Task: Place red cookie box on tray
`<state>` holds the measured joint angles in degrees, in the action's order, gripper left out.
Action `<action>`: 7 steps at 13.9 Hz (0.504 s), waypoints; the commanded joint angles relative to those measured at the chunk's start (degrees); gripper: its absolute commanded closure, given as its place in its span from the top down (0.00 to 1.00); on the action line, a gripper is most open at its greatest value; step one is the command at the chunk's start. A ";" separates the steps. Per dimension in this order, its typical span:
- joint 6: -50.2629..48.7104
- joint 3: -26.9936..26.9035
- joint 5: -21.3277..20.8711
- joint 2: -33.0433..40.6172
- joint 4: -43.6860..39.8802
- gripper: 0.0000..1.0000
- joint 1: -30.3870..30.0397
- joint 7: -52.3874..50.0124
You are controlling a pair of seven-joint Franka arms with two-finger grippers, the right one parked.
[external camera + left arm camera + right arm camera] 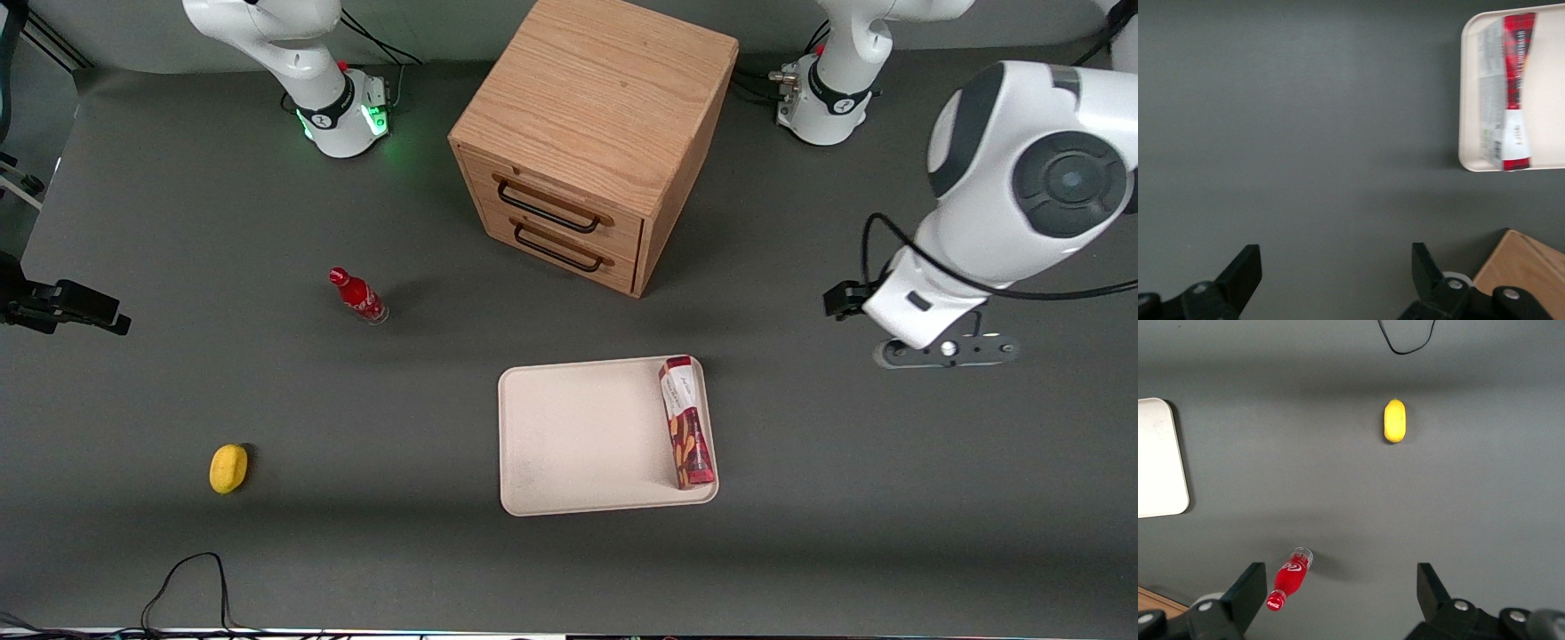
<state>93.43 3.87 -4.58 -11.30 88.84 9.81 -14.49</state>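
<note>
The red cookie box (pixel 686 436) lies flat in the cream-white tray (pixel 578 436), along the rim at the working arm's end, with its white label end pointing away from the front camera. The left wrist view shows the box (pixel 1511 93) resting inside the tray (pixel 1546 100). My gripper (pixel 944 352) hangs over bare table toward the working arm's end, well apart from the tray. In the wrist view the gripper (pixel 1336 270) is open, its fingers spread wide with only grey tabletop between them.
A wooden two-drawer cabinet (pixel 596 133) stands farther from the front camera than the tray; its corner (pixel 1525 263) shows beside my gripper. A small red bottle (pixel 357 296) and a yellow fruit (pixel 228 468) sit toward the parked arm's end. A black cable (pixel 187 578) loops near the front edge.
</note>
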 commanded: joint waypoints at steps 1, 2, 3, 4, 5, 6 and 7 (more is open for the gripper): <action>2.81 0.43 -0.25 5.40 6.26 1.00 -4.88 7.79; 2.90 0.43 -0.16 5.58 6.26 1.00 -6.55 8.68; 3.08 0.43 -0.08 5.67 6.26 1.00 -7.26 8.95; 3.95 0.43 -0.07 5.76 6.26 1.00 -7.44 8.96; 5.35 0.43 0.01 6.20 6.95 1.00 -8.22 9.04; 5.97 0.43 0.27 6.38 6.87 1.00 -9.36 9.22; 6.15 0.43 0.71 6.38 6.35 1.00 -9.37 9.22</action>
<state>97.79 3.80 -4.47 -7.27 93.03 1.45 -6.17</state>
